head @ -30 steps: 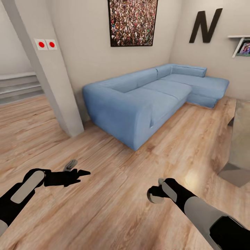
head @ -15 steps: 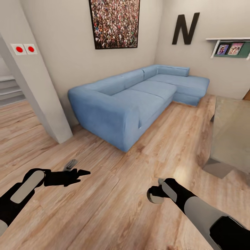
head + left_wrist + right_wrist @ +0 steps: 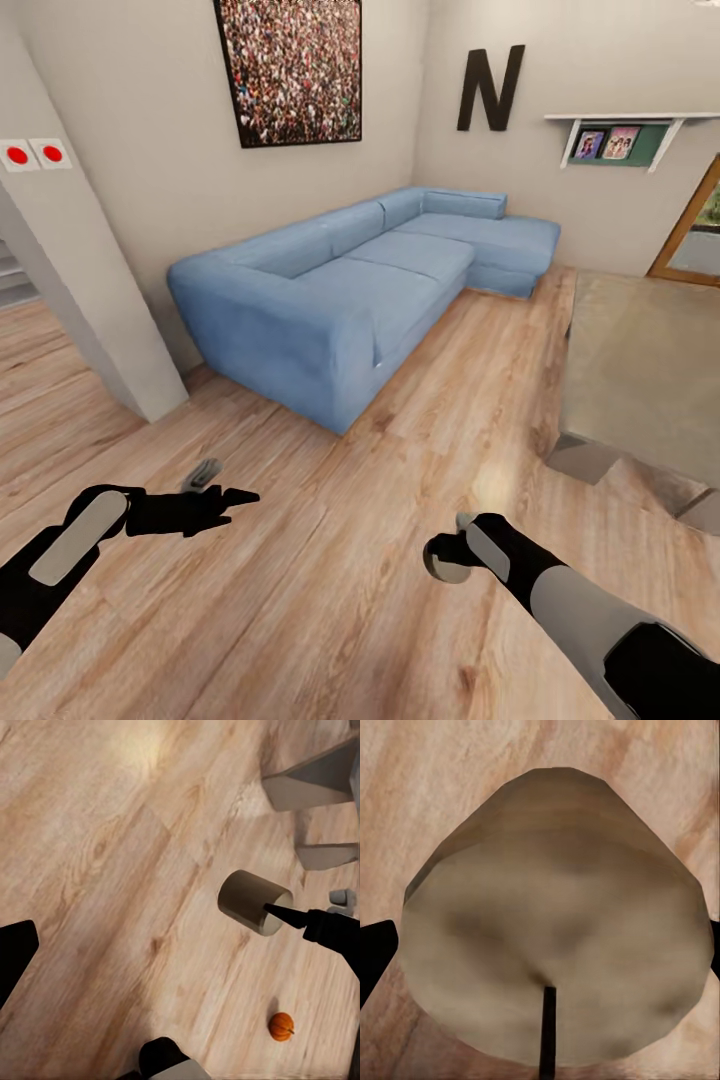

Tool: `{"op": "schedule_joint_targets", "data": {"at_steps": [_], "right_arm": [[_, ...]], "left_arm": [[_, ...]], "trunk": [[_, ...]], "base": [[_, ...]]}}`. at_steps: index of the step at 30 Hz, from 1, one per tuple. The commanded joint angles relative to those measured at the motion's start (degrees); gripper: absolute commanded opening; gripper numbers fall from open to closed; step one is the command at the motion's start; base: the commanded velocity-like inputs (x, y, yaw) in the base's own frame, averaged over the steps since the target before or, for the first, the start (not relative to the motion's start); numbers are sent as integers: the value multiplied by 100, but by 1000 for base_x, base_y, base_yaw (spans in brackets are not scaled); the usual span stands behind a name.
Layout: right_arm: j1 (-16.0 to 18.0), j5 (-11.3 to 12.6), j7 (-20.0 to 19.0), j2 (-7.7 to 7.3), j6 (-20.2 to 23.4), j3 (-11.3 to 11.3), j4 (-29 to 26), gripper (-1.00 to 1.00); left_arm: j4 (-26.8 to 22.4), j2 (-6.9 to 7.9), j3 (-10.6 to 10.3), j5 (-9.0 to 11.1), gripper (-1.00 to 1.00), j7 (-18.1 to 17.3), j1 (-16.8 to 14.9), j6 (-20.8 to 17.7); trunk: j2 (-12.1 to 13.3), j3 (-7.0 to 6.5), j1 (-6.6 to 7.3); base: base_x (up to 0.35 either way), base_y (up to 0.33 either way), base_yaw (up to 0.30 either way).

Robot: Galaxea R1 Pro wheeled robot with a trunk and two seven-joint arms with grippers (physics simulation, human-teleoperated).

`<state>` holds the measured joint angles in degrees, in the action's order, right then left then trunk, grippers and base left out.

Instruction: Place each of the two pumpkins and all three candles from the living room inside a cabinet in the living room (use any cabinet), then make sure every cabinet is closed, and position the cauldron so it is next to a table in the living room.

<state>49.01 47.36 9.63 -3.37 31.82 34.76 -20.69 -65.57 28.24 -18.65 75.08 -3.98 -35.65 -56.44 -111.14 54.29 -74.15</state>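
My right gripper (image 3: 446, 561) is shut on a candle (image 3: 555, 922), a short beige cylinder with a dark wick, held low over the wood floor. In the left wrist view the same candle (image 3: 251, 901) hangs from a black fingertip. One small orange pumpkin (image 3: 281, 1026) lies on the floor beyond it, apart from both grippers. My left gripper (image 3: 222, 487) is open and holds nothing, level with the right one at the left of the head view. The cabinet and the cauldron are out of view.
A blue corner sofa (image 3: 340, 290) stands along the far wall. A grey glass-topped table (image 3: 640, 370) is at the right, its angular legs (image 3: 315, 784) resting on the floor. A slanted white pillar (image 3: 90, 320) stands at the left. Bare wood floor lies ahead.
The whole view has swung to the right: sofa and pillar slid left and more of the table came in. Both arms keep the same pose, the candle still held.
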Motion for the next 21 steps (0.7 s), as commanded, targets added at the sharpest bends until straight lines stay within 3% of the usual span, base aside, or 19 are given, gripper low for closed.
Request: {"op": "schedule_joint_targets", "data": {"at_steps": [1, 7, 21], "right_arm": [[3, 71, 49, -6, 11, 41, -14, -100], [3, 71, 48, -3, 1, 43, -13, -100], [3, 71, 48, -5, -9, 41, -14, -100]], "left_arm": [[0, 6, -8, -38, 100, -42, -3, -2], [0, -2, -15, -38, 100, -42, -3, -1], [0, -8, -27, -46, 100, -42, -3, 2]], "trunk": [[39, -14, 26], [280, -121, 158], [841, -373, 466]], "base": [[-321, 76, -249], [-231, 41, -282], [-8, 1, -290]]}}
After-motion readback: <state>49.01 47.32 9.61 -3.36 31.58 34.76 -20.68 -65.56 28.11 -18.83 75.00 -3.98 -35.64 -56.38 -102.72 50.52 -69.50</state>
